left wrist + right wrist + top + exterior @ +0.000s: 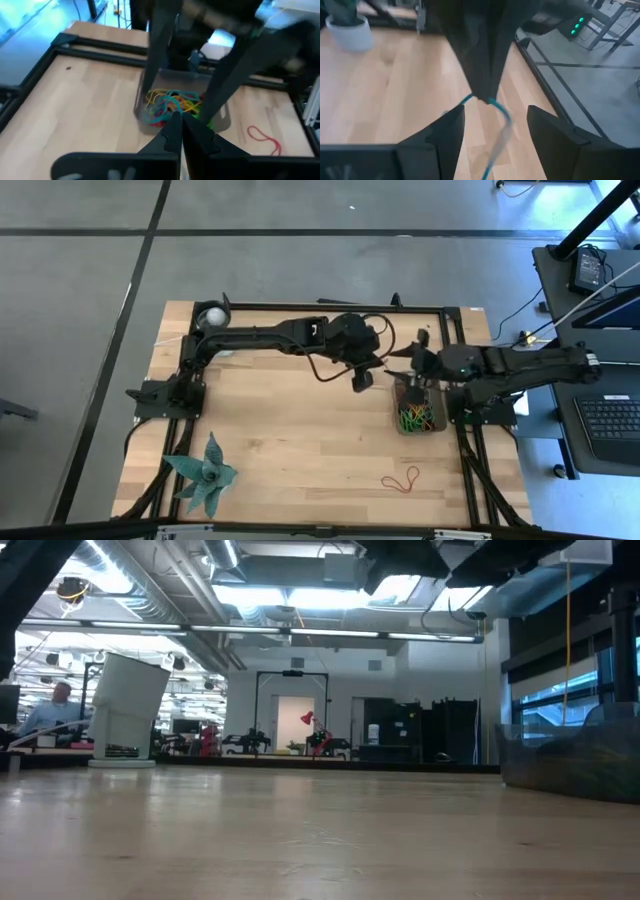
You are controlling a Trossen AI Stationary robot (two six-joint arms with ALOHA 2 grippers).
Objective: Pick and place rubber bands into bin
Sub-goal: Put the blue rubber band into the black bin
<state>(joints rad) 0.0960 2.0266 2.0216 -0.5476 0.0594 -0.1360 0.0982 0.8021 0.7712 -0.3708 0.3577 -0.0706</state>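
The counter [300,430] is pale wood with a black frame. In the dark grey bin [224,121] lies a tangle of rubber bands [172,103] in yellow, red, green and blue. A red band [402,480] lies on the wood. A teal plant [203,472] stands nearby. A blue band [495,107], perhaps teal, hangs from the black left end effector [481,92].

Small dark grey rectangular bin [398,423] with low walls, set at the table's right edge, holding a tangled heap of rubber bands [414,417] in yellow, green, red, orange and blue. One blue band [492,131] hanging above from closed dark fingertips. Single red band [402,480] lying flat on bare wood nearer the front edge, well apart from the bin.
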